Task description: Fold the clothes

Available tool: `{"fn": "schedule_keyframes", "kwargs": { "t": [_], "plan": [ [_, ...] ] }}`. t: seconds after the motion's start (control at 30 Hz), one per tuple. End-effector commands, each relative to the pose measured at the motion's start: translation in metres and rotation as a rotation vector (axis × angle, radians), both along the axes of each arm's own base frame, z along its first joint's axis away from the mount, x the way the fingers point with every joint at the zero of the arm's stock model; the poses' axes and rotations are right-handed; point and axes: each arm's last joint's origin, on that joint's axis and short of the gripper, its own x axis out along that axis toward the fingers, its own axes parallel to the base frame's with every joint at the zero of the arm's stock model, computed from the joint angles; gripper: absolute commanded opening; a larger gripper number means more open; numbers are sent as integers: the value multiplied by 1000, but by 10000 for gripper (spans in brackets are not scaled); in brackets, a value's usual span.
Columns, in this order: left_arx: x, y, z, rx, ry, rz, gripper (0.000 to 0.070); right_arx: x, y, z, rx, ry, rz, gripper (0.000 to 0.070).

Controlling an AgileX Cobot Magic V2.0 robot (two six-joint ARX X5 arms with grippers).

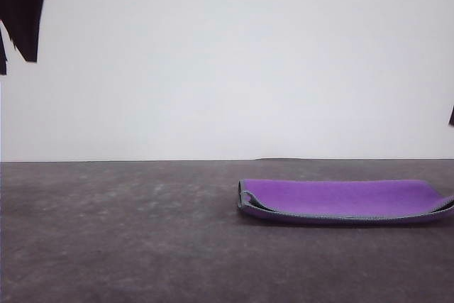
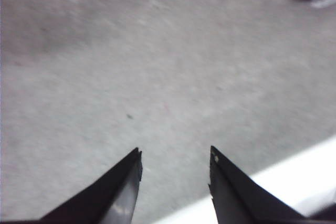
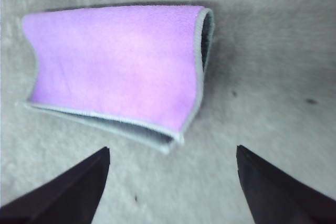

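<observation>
One cloth [image 1: 344, 200], already doubled over purple side out, lying on the tabletop [image 1: 113, 232] toward the robot's right.

It looks light, soft and floppy. The upper layer sags and the near edges gape, so I judge it will drape and shift if dragged and needs a pinch through both layers. The best hold is likely at the open stitched corners, where the grey edging [image 3: 198, 61] gives a firmer lip than the plush face. The rounded fold would probably slip out. The count is one cloth and two pincers. The left pincer [image 2: 176, 161] has its tips apart and hangs over bare tabletop with the cloth well off to its side. The right pincer [image 3: 170, 161] is spread wide, near the cloth's open corner, and grips nothing.
</observation>
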Motion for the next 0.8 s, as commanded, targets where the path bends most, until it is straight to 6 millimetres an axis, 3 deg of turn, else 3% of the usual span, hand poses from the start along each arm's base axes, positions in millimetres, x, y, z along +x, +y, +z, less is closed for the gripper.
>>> {"fn": "schedule_keyframes", "kwargs": {
  "t": [0.0, 0.23, 0.5, 0.77],
  "plan": [
    [0, -1, 0, -13, -7, -35, 245, 7, 0, -9, 21, 30, -2, 481],
    [-18, 5, -23, -20, 10, -30, 245, 24, 0, -37, 69, 76, 10, 481],
    [-28, 8, -59, -101, 78, -25, 245, 33, 1, -50, 123, 68, 20, 439],
    [-27, 7, -62, -114, 64, -27, 245, 39, 4, -63, 141, 103, 21, 439]
  ]
}}
